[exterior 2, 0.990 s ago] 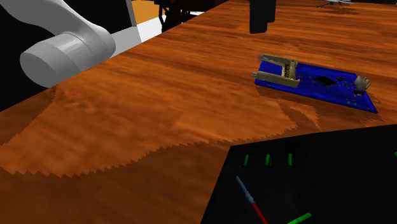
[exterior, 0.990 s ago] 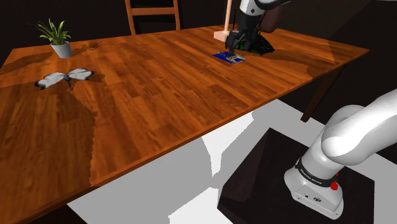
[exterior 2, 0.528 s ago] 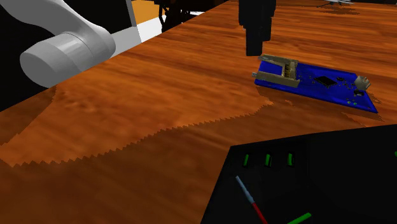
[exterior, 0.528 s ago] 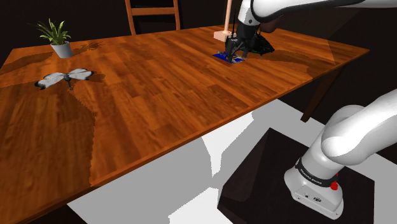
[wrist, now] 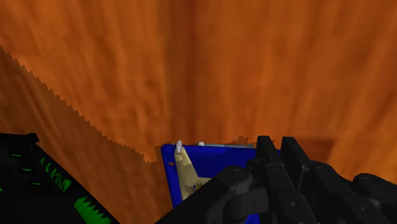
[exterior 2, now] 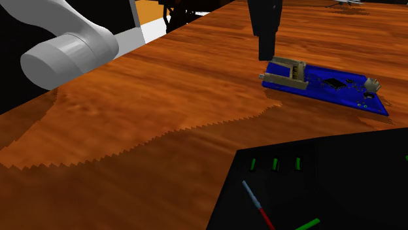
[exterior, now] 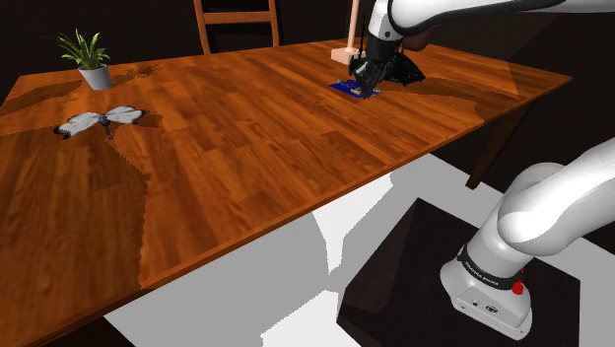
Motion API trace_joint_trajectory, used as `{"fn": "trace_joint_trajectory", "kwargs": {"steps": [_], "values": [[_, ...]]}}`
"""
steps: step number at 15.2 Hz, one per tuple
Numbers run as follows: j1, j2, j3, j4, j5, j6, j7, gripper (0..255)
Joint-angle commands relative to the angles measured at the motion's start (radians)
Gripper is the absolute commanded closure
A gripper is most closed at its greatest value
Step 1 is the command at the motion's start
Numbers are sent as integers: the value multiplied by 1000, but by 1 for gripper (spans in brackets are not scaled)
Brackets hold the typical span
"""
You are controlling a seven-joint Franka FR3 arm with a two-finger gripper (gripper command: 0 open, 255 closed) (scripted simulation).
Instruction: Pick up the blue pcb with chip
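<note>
The arm's stand (exterior: 490, 286) sits off the near edge of the wooden surface (exterior: 246, 168). A grey butterfly figure (exterior: 97, 120) lies by the edge at the shoulder view's left, with a potted plant (exterior: 91, 61) at the far corner there. The blue circuit board (exterior 2: 333, 87) lies flat near the far edge. The pincer (exterior 2: 265, 53) hangs at the end of the board with the tan connector (exterior 2: 288, 72); whether it is wide or narrow I cannot tell. A chair (exterior: 237, 22) stands beyond.

1 brown wooden table (exterior: 246, 148) carries 5 things. In the shoulder view, a potted plant (exterior: 91, 61) stands at 10 o'clock on the top and a grey butterfly-shaped figure (exterior: 99, 120) at 9. The blue pcb (exterior 2: 333, 88) lies flat at 1 o'clock, with a black device (exterior: 406, 71) just beside it at its 2 and a pale block with an upright stick (exterior: 346, 51) at its 12.
</note>
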Motion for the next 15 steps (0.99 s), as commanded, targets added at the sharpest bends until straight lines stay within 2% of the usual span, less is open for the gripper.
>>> {"fn": "trace_joint_trajectory", "kwargs": {"steps": [1,15], "values": [[0,0,0,0,0,0,0,255],[3,17,5,190,9,-172,-17,255]]}}
